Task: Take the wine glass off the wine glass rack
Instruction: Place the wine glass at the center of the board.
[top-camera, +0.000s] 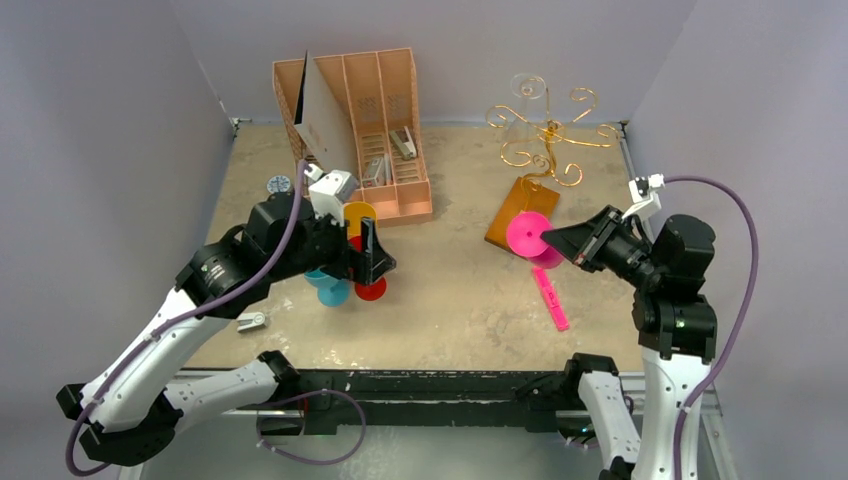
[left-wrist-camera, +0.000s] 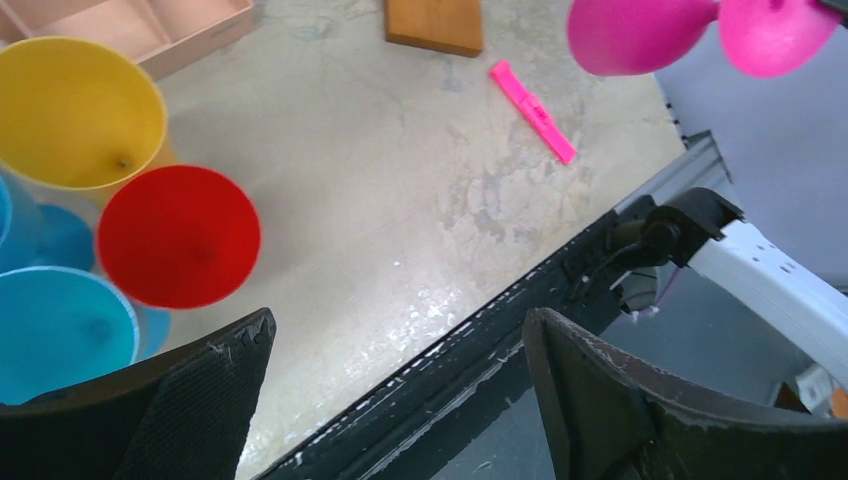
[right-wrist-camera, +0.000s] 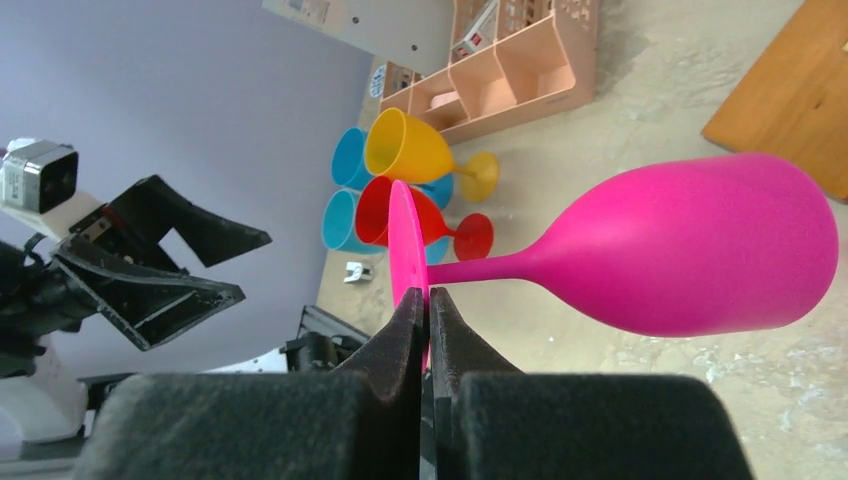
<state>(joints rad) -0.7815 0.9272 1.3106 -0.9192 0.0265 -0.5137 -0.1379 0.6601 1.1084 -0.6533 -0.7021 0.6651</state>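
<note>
The pink wine glass (top-camera: 527, 235) hangs upside down in the air, clear of the gold wire arms of the wine glass rack (top-camera: 545, 130), beside the rack's wooden base (top-camera: 522, 212). My right gripper (right-wrist-camera: 428, 295) is shut on the thin edge of the glass's round foot, with the bowl (right-wrist-camera: 700, 250) pointing down at the table. In the top view the right gripper (top-camera: 548, 240) sits just right of the glass. My left gripper (top-camera: 372, 255) hovers open at centre-left with nothing between its fingers (left-wrist-camera: 215, 385). The left wrist view catches the pink glass (left-wrist-camera: 640, 30) at its top edge.
Red (left-wrist-camera: 180, 235), yellow (left-wrist-camera: 75, 110) and blue (left-wrist-camera: 60, 330) glasses stand clustered under the left gripper. A pink strip (top-camera: 550, 298) lies on the table near the right arm. A pink-tan file organiser (top-camera: 385, 130) stands at the back. A small white clip (top-camera: 252, 321) lies front left.
</note>
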